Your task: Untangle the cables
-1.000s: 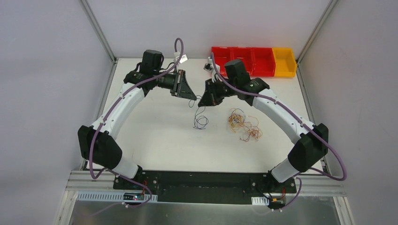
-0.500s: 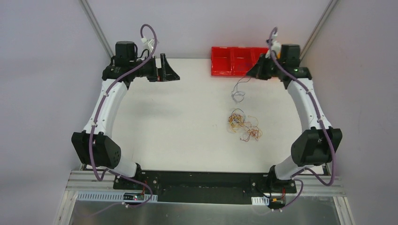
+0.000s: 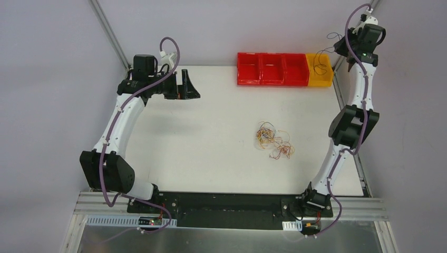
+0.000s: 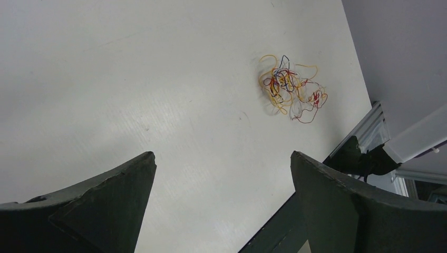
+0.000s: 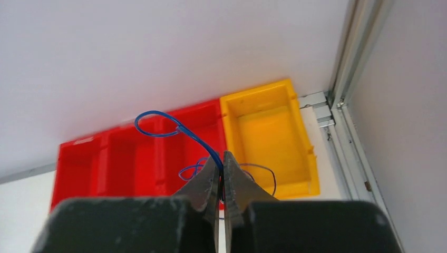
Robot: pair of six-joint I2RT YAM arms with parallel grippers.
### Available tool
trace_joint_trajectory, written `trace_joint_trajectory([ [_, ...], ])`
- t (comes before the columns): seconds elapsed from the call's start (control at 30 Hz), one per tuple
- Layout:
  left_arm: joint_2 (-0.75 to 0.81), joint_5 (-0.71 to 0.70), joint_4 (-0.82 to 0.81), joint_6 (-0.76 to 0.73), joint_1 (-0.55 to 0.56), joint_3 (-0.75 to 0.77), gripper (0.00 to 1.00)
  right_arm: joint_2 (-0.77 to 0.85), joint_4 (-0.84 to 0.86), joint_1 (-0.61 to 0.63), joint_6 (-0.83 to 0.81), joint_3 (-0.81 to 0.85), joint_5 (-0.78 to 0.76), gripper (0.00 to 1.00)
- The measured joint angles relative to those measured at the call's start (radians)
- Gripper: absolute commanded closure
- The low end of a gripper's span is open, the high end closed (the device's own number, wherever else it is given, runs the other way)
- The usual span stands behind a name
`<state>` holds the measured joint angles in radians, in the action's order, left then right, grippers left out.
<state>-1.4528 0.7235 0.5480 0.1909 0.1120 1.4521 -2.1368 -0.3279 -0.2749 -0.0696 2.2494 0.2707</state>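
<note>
A clump of tangled cables (image 3: 274, 139), thin orange, yellow, red and blue strands, lies on the white table right of centre; the left wrist view shows this clump (image 4: 290, 87) far ahead. My left gripper (image 3: 191, 85) hovers at the table's far left, open and empty (image 4: 222, 154). My right gripper (image 3: 341, 48) is raised high at the far right corner, shut on a single blue cable (image 5: 158, 117). That cable (image 3: 318, 64) dangles in loops over the yellow bin (image 3: 320, 74).
A row of red bins (image 3: 271, 69) stands at the table's back edge, joined to the yellow bin (image 5: 269, 132) on their right. Metal frame posts (image 3: 345, 105) run along the table's right edge and back corners. Grey walls enclose the cell.
My left gripper has opened, let go of the strand and pulled back to the far left. My right arm swung up and right, carrying the blue cable to above the yellow bin.
</note>
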Motion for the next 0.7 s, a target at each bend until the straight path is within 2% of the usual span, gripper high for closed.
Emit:
trace_joint_trajectory([
  [0.13, 0.000, -0.015, 0.003, -0.006, 0.000, -0.015, 0.01, -0.129, 0.060, -0.016, 0.018, 0.069, -0.034, 1.00],
  [0.3, -0.002, -0.026, 0.007, -0.008, 0.000, -0.037, 0.01, -0.194, 0.148, -0.014, 0.016, 0.070, -0.076, 1.00],
  [0.33, -0.004, -0.026, 0.009, -0.008, 0.000, -0.040, 0.01, -0.204, 0.169, -0.014, 0.016, 0.072, -0.078, 0.93],
  [0.4, -0.011, -0.026, 0.010, -0.008, 0.000, -0.041, 0.01, -0.229, 0.205, -0.011, 0.017, 0.084, -0.080, 0.62],
  [0.47, -0.022, -0.027, 0.010, -0.007, 0.000, -0.041, 0.01, -0.252, 0.230, -0.008, 0.023, 0.100, -0.082, 0.44],
  [0.57, -0.037, -0.030, 0.011, -0.006, 0.000, -0.042, 0.01, -0.267, 0.234, -0.008, 0.029, 0.101, -0.084, 0.27],
  [0.63, -0.039, -0.030, 0.010, -0.006, 0.000, -0.045, 0.01, -0.257, 0.225, -0.010, 0.030, 0.082, -0.066, 0.20],
  [0.7, -0.039, -0.028, 0.009, -0.007, 0.003, -0.054, 0.01, -0.212, 0.178, -0.011, 0.018, 0.024, -0.032, 0.17],
])
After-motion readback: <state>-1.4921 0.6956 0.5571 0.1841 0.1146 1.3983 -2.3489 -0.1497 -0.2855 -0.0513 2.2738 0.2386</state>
